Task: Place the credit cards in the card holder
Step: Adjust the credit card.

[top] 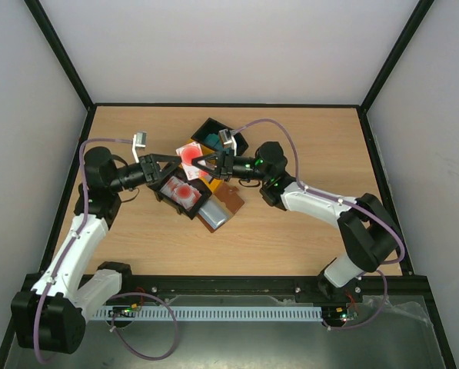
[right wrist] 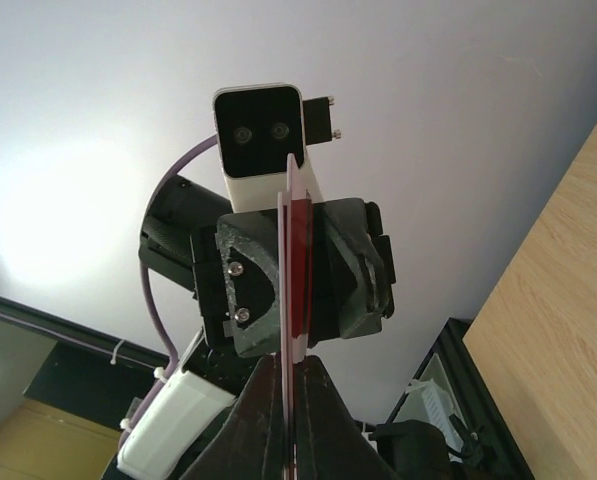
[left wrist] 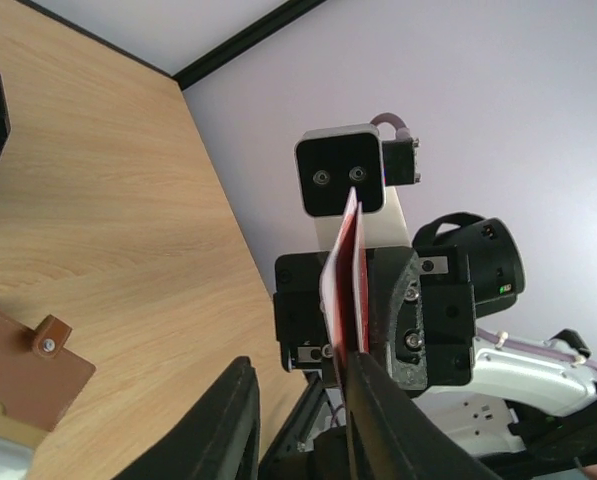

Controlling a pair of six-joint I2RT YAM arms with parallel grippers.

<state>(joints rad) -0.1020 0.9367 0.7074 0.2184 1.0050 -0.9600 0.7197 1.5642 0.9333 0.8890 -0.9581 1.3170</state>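
Found card (top: 191, 153) clamped edge-on in right gripper (right wrist: 290, 385), held aloft mid-table. Noted left gripper (left wrist: 300, 400) with jaws apart astride same card, seemingly placed to take the grip. Located holder (top: 231, 200) on table, 5 o'clock from card.

Open bench (top: 306, 246) near and right. Blocked mid-bench by two black bins (top: 207, 125), card holder (top: 231, 198), left arm (top: 121, 175) and right arm (top: 306, 198) meeting above.
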